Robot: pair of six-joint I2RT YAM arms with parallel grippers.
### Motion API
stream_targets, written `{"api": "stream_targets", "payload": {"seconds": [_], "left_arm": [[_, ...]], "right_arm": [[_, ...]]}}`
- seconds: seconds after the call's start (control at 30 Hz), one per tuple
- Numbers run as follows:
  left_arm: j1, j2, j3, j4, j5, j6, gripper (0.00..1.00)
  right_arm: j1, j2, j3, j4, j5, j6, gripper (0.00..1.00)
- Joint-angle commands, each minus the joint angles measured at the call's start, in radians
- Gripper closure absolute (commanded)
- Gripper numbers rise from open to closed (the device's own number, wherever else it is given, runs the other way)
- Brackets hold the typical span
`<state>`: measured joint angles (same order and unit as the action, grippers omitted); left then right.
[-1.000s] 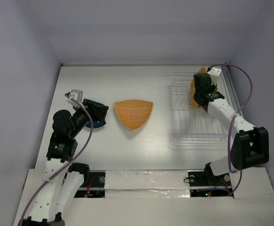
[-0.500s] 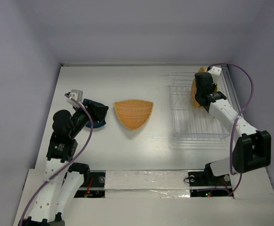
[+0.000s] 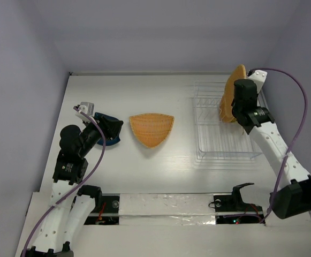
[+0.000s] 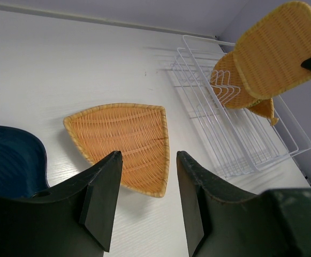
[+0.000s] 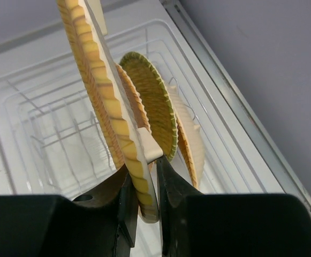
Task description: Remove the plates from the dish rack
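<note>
My right gripper (image 3: 240, 104) (image 5: 144, 179) is shut on the lower edge of an orange-tan woven plate (image 3: 231, 92) (image 5: 99, 91) (image 4: 275, 48), holding it upright above the clear dish rack (image 3: 219, 142) (image 5: 37, 123) (image 4: 235, 139). Three more woven plates (image 5: 152, 110) (image 4: 233, 85) stand on edge between the tines at the rack's far end. A rounded-triangle woven plate (image 3: 152, 128) (image 4: 123, 142) lies flat on the table. Beside it rests a dark blue dish (image 3: 112, 143) (image 4: 10, 166). My left gripper (image 3: 110, 128) (image 4: 147, 160) hovers over the blue dish, open with nothing between its fingers.
The rack sits at the table's right side, close to the right wall (image 3: 305, 80). A purple cable (image 3: 300, 118) loops off the right arm. The white tabletop (image 3: 144, 96) stretches between the rack and the flat plates.
The right arm has risen, lifting the woven plate up out of the rack tines. The left arm has not moved.
</note>
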<state>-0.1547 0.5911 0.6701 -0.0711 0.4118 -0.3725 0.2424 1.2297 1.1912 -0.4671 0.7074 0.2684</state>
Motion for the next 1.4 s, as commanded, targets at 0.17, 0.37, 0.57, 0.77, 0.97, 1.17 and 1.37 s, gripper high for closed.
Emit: {"api": "stream_targets", "payload": {"seconds": [0.17, 0.37, 0.57, 0.77, 0.97, 1.17, 1.37], "left_arm": [[0.009, -0.007, 0.025, 0.059, 0.019, 0.001, 0.58], [0.009, -0.004, 0.022, 0.059, 0.018, 0.003, 0.58], [0.018, -0.002, 0.020, 0.060, 0.021, 0.001, 0.58], [0.018, -0.004, 0.020, 0.059, 0.018, 0.000, 0.58], [0.027, -0.005, 0.019, 0.060, 0.021, -0.002, 0.58], [0.027, -0.004, 0.019, 0.065, 0.030, -0.003, 0.58], [0.027, -0.010, 0.020, 0.062, 0.028, -0.003, 0.58]], "right_arm": [[0.054, -0.197, 0.033, 0.079, -0.307, 0.038, 1.00], [0.144, -0.249, -0.069, 0.281, -0.556, 0.156, 1.00], [0.244, -0.112, -0.185, 0.598, -0.838, 0.374, 1.00], [0.324, 0.060, -0.275, 0.838, -0.928, 0.602, 1.00], [0.376, 0.168, -0.320, 0.955, -0.899, 0.715, 1.00], [0.376, 0.257, -0.433, 1.156, -0.812, 0.889, 1.00], [0.376, 0.364, -0.484, 1.269, -0.827, 0.983, 1.00]]}}
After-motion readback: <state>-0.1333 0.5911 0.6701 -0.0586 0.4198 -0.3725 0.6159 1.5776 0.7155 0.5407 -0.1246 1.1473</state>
